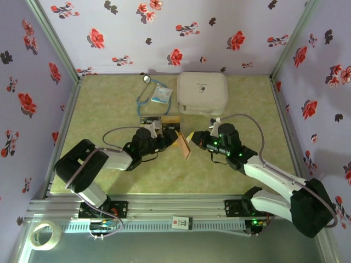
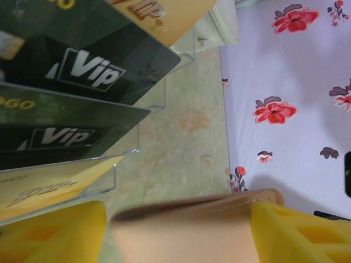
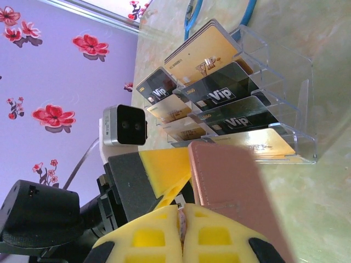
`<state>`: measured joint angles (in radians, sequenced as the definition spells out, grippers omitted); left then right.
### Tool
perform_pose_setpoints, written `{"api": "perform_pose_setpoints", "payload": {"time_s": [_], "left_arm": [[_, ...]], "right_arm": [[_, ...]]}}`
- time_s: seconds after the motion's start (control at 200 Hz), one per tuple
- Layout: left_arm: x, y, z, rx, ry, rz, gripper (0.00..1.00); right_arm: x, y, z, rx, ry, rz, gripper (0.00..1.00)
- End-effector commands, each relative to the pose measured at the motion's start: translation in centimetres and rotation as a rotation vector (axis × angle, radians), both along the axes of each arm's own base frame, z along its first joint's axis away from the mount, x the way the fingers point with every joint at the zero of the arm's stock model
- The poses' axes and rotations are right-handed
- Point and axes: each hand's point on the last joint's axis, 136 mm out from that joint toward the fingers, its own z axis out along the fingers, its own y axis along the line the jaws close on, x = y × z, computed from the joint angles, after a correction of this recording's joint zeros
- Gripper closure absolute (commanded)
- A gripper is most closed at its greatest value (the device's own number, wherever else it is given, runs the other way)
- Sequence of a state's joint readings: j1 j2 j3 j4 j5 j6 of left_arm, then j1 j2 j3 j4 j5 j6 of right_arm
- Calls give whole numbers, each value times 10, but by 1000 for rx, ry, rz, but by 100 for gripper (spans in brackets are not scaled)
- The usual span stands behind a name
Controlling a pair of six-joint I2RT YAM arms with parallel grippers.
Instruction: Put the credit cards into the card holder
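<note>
Now, right gripper [image 3: 181, 219] pinched tight on card holder [image 3: 230, 181] edge, mid table [image 1: 230, 170]; left gripper [image 2: 178, 233] fingers apart, one each side of holder; credit cards [image 3: 219, 96] stand in clear rack [image 3: 290, 76], just beside, at ten o'clock from holder; best way, I think: right holds steady, left spreads flap open slowly, no tugging.

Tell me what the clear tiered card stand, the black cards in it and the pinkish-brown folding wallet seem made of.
The clear tiered card stand: probably acrylic, see-through walls with bright edges. The black cards: glossy plastic, sheen and printed lettering. The pinkish-brown folding wallet: leather or imitation, cannot tell which; matte, stitched along the edge.
</note>
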<state>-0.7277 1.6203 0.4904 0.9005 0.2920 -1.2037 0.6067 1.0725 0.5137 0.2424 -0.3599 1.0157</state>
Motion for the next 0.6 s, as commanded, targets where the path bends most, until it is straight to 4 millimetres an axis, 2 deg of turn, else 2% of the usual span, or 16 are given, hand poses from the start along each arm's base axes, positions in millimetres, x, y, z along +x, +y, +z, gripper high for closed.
{"api": "perform_pose_setpoints", "payload": {"time_s": [0.0,0.145,0.245,0.33,0.52,0.595], "left_arm": [[-4,-2,7,-36,-33,-12,28],[-7,1,-5,-6,-10,-11,28],[-8,0,-11,4,-2,-16,35],[-10,0,-15,13,5,-20,39],[-18,1,-26,59,26,-38,40],[-21,4,-31,95,34,-45,40]], "right_arm": [[1,1,8,39,-23,2,100],[0,-3,-4,20,-8,-13,100],[-1,-9,-19,-5,1,-36,100],[-3,-20,-39,-45,13,-70,100],[-8,-50,-83,-108,74,-145,100],[-10,-62,-94,-123,95,-173,100]]}}
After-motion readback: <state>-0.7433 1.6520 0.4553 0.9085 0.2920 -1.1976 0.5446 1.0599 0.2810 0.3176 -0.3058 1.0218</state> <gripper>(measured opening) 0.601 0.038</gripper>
